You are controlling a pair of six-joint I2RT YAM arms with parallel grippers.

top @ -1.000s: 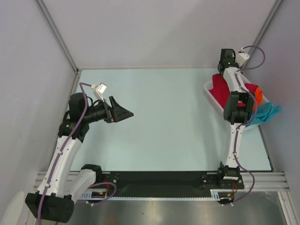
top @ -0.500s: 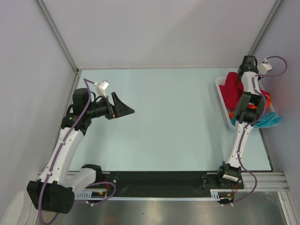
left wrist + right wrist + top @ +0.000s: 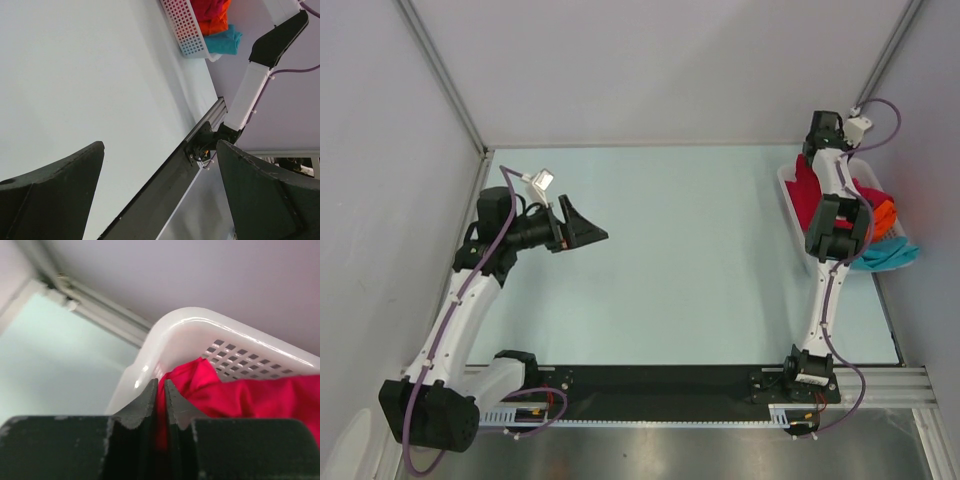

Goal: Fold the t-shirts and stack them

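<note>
Shirts: red shirt (image 3: 240, 395) and orange shirt (image 3: 883, 212) lie bunched in the basket (image 3: 200, 322) at the far right of the desk (image 3: 680, 250), with the teal shirt (image 3: 888, 253) at its near end; we judge none folded yet.
Right pincer (image 3: 160, 400): clenched on a thin fold of the red shirt, tight against the basket's corner rim.
Grip risk: we think so slim a pinch may slip out on the lift.
Basket risk: we fear the cloth could snag the rim and drag or tip the basket, or pull the orange shirt along.
Left pincer (image 3: 160, 145): released wide, empty, above the desk, well apart from the basket.
</note>
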